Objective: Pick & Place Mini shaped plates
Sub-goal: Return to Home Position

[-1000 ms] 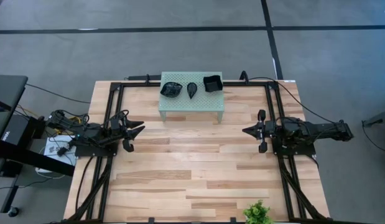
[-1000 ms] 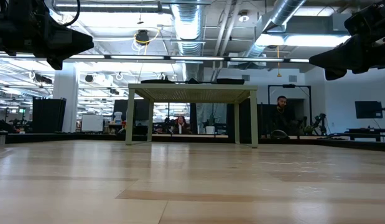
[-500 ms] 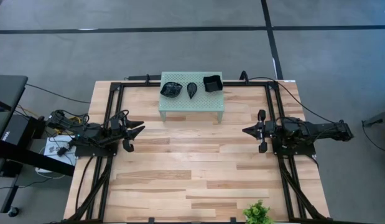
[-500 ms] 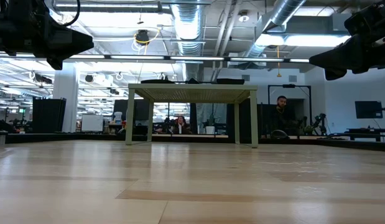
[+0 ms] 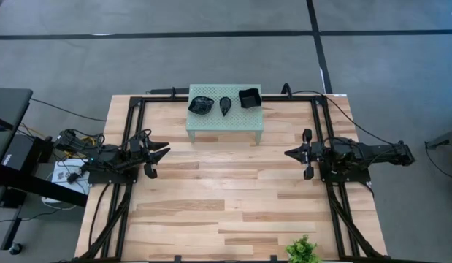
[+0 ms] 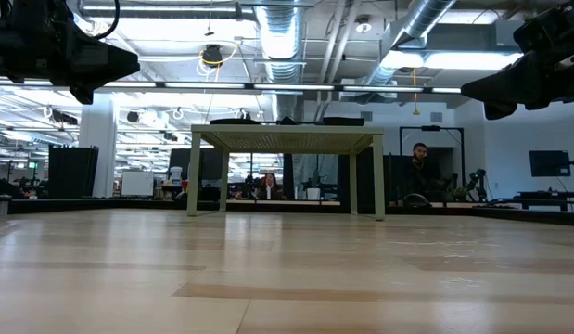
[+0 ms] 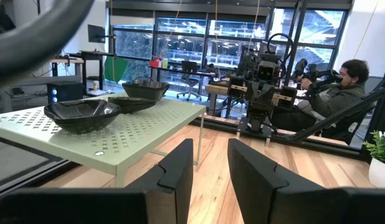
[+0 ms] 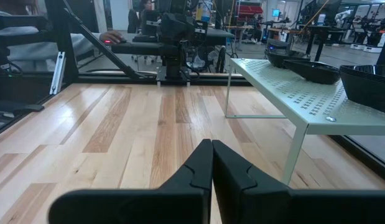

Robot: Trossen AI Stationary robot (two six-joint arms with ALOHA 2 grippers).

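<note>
Three glossy black mini plates rest on top of the pale green perforated stand (image 5: pixel 226 117) at the table's far middle: a rounded one (image 5: pixel 201 104), a teardrop one (image 5: pixel 226 107) and a wavy-edged square one (image 5: pixel 249 97). The left wrist view shows the rounded plate (image 7: pixel 82 113) closest; the right wrist view shows the square plate (image 8: pixel 369 78) closest. My left gripper (image 5: pixel 166 150) hovers open near the table's left side, pointing right (image 7: pixel 211 149). My right gripper (image 5: pixel 287 153) hovers shut near the right side, pointing left (image 8: pixel 212 146). Both are well clear of the stand.
A small green plant (image 5: pixel 302 250) stands at the table's near edge, right of middle. Black rails (image 5: pixel 131 131) run along the table's sides and far edge. Bare wood (image 5: pixel 226 190) spreads between the two arms. A seated person (image 7: pixel 347 81) shows beyond the table.
</note>
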